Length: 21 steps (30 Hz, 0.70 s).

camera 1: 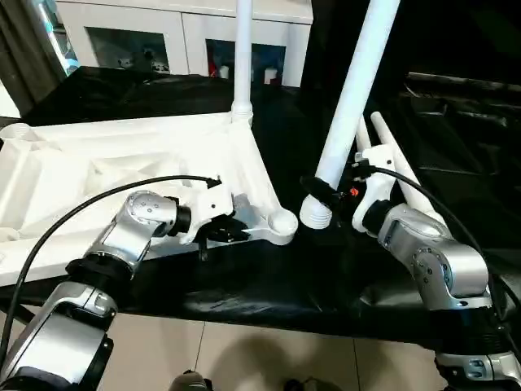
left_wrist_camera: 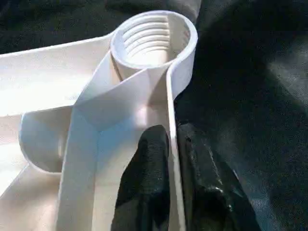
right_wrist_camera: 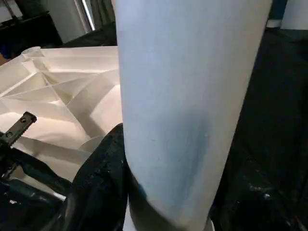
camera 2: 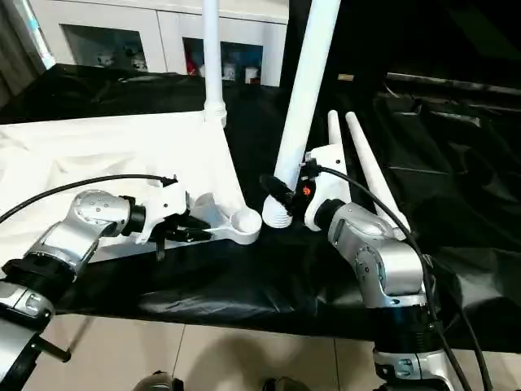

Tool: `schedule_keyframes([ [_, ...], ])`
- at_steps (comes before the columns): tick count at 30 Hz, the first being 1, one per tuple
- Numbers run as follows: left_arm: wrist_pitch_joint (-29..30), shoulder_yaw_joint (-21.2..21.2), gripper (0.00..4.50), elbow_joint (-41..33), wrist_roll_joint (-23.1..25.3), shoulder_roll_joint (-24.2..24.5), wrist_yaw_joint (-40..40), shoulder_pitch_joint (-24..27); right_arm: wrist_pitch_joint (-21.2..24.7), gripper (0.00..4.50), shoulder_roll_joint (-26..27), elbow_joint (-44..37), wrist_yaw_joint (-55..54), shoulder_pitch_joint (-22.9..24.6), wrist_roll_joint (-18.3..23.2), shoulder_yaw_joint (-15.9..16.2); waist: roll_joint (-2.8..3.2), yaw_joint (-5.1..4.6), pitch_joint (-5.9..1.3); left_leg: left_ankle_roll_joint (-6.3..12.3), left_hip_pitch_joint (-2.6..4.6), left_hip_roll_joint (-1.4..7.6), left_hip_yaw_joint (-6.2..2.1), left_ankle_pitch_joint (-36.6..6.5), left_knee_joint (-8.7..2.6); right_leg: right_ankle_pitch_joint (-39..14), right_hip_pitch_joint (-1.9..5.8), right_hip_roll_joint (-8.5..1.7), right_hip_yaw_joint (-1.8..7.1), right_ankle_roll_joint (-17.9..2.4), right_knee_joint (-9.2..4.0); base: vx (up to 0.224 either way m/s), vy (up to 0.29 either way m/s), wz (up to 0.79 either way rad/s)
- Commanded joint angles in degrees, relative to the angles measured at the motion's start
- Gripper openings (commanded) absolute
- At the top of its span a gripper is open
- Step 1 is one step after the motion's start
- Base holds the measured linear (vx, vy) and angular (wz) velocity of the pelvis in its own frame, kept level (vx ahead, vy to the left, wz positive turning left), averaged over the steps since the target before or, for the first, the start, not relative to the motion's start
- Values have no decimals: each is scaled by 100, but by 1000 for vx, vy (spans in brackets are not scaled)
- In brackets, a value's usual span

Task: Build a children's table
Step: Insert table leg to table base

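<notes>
My left gripper (left_wrist_camera: 168,173) pinches the rim wall of the white ribbed plastic tabletop (camera 1: 98,175), just left of its empty threaded corner socket (camera 1: 282,221). My right gripper (camera 1: 338,195) clasps a long white tapered plastic leg (camera 1: 350,98) low down, threaded end just beside that socket. I judge it light, rigid and slippery, so grip low.

The white plastic table top (camera 1: 122,175) is laid upside down on the black-draped worktop (camera 1: 269,285), its ribbed underside facing up. One leg (camera 1: 242,49) is seen standing upright in the far corner socket. The near corner socket (left_wrist_camera: 154,41) is open, with internal thread visible. A second long tapered leg (camera 1: 354,90) is held tilted, its threaded lower end (camera 1: 316,213) just beside the near socket, not in it. Two further legs (camera 1: 399,167) are laid side by side on the worktop beyond it.
</notes>
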Motion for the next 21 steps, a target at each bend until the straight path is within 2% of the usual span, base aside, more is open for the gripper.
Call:
schedule_keyframes([
  [1, 77, 101, 20, 7, 44, 105, -25, -26, -31, 188, -5, -49, 23, -119, 40, -27, -25, -12, -426, -89, 82, 103, -15, -1247, -420, -2382, 283, -447, 261, -571, -456, 0, 0, 0],
  [8, 221, 66, 0, -105, 69, 199, -97, 31, -25, 188, 11, -34, 46, -148, 31, -22, -23, -13, -424, -90, 90, 109, -18, -1248, -420, -2423, 272, -448, 262, -559, -457, 0, 0, 0],
  [11, 197, 78, 0, -129, 53, 213, -137, 32, -13, 188, 7, -30, 74, -179, 38, -10, -30, -16, -434, -92, 87, 113, -16, -1203, -421, -2249, 281, -444, 264, -610, -434, 0, 0, 0],
  [15, -16, 53, 0, -246, -11, 18, -169, 30, 144, 188, 143, -66, 280, -312, 371, -67, -23, -12, -434, -75, 96, 117, -13, -1226, -420, -2188, 278, -448, 268, -658, -427, 0, 0, 0],
  [17, 11, 24, 0, -279, -36, -101, -169, 7, 236, 188, 147, -101, 453, -350, 468, 13, -23, -3, -437, -66, 97, 125, -13, -1208, -418, -2115, 283, -450, 270, -688, -423, 0, 0, 0],
  [18, 19, 7, 0, -244, -32, -177, -142, -24, 280, 188, 131, -106, 569, -364, 486, 96, -3, 8, -440, -60, 111, 130, -7, -1197, -415, -2025, 277, -442, 271, -739, -417, 0, 0, 0],
  [21, 10, -25, 0, -86, 21, -315, -42, -107, 272, 188, 131, 16, 684, -388, 386, 272, -6, 23, -449, -74, 96, 134, -11, -1134, -421, -1783, 296, -443, 271, -804, -385, 0, 0, 0],
])
